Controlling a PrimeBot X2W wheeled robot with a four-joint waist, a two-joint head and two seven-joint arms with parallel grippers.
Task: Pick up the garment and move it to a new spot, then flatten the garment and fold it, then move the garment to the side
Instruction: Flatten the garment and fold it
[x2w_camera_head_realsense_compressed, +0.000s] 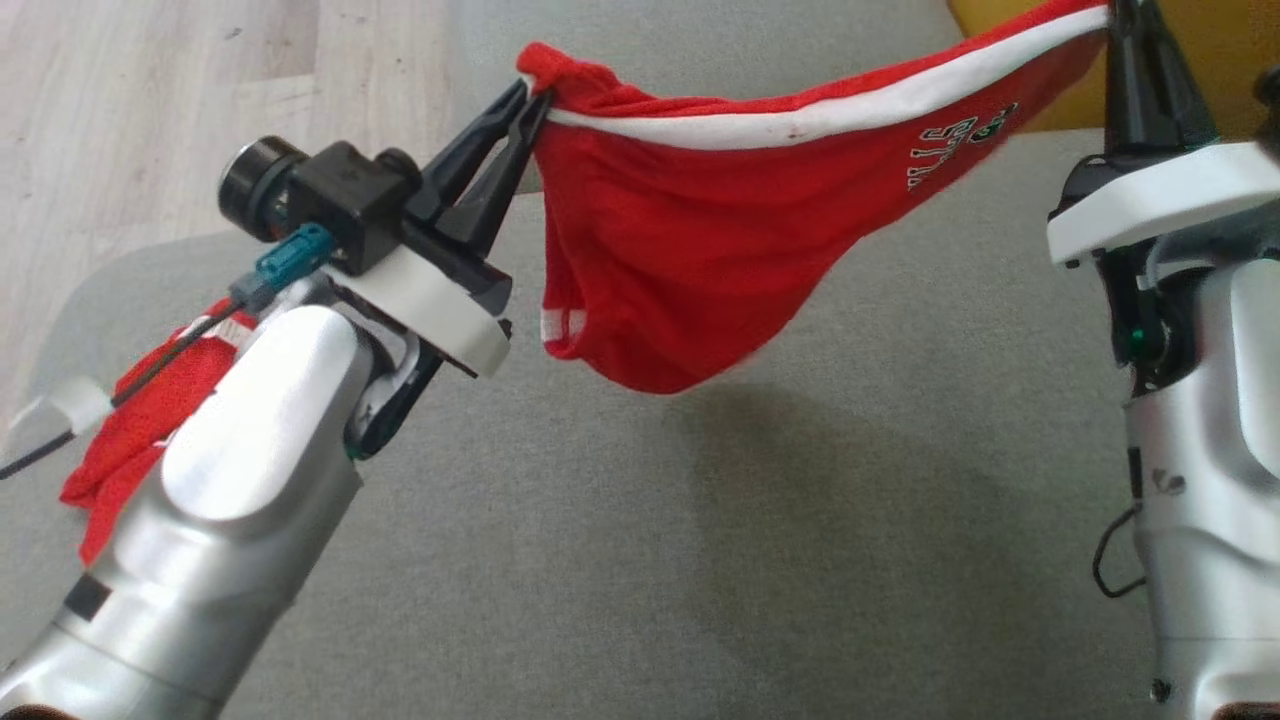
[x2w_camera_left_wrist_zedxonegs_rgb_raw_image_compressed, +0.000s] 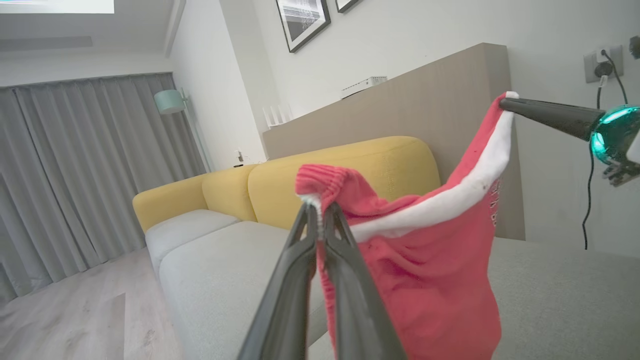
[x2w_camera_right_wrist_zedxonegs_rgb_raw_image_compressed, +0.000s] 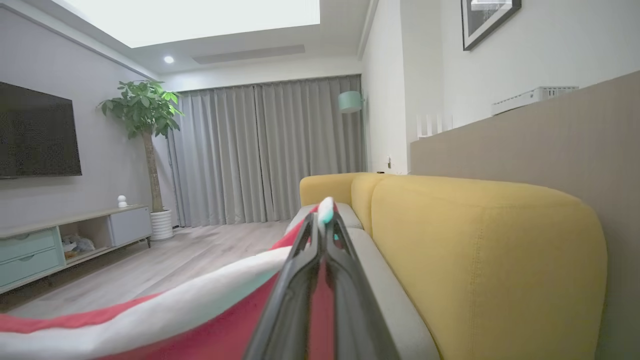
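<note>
The red garment (x2w_camera_head_realsense_compressed: 690, 230) hangs in the air above the grey sofa seat (x2w_camera_head_realsense_compressed: 700, 560), strung between the two arms and touching nothing beneath it. The left pincer (x2w_camera_head_realsense_compressed: 535, 100) is clenched on one bunched, ribbed corner. The right pincer (x2w_camera_head_realsense_compressed: 1122, 20) is clenched on the far end of the same edge, where the white band (x2w_camera_head_realsense_compressed: 800, 120) runs out. Between them that edge is drawn fairly taut with a slight dip, while the rest of the cloth sags below in a loose pouch. Lettering (x2w_camera_head_realsense_compressed: 960, 145) sits close to the right grip, too blurred to read. Whether this is shorts or a jersey I cannot tell.

The fabric looks light, thin and entirely limp, likely a sports knit. It will hold no shape of its own, will crease wherever it is lowered, and could slip out of a shallow pinch. The banded edge and its corners seem the best holds, being thicker and giving a straight line to spread from.

A second red cloth (x2w_camera_head_realsense_compressed: 130, 440) lies on the seat under the left arm, well apart from the hanging one.
</note>
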